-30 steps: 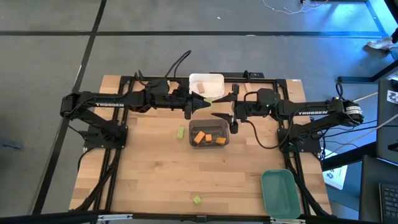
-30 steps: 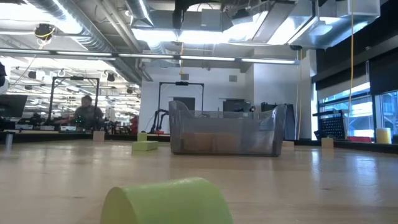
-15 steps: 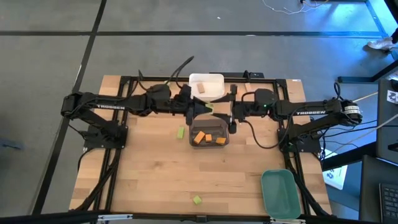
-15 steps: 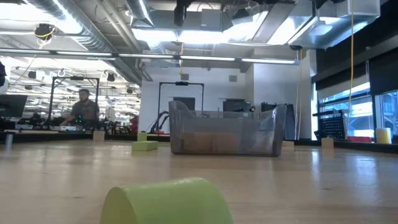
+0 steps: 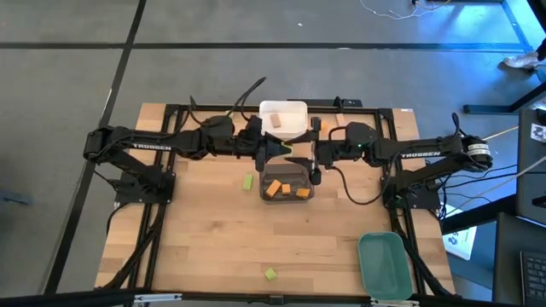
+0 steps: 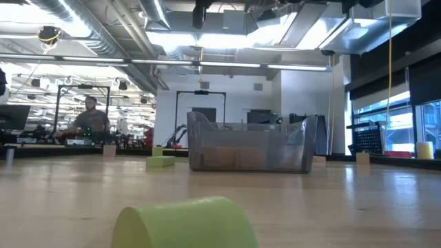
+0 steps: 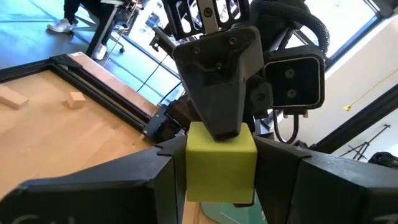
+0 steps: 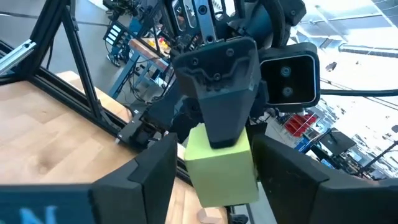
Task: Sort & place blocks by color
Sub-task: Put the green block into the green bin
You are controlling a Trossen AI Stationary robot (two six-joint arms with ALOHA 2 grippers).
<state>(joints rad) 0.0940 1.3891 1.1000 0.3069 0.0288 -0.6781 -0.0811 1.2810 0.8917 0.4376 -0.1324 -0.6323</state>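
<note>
Right now the left gripper (image 5: 275,150) and right gripper (image 5: 309,153) meet above the grey bin (image 5: 287,194) near the tabletop's far edge, the left clamped on one green block (image 7: 220,163) and the right still closing around it.

This is a robotics lab in a big open industrial hall. The low view shows bare ceiling ducts (image 6: 103,31), long strip lights (image 6: 227,65) and metal test frames (image 6: 200,117), and a person (image 6: 88,120) stands at far benches. The wooden surface (image 5: 213,239) sits on grey concrete floor (image 5: 68,77) marked with dark lines.
</note>
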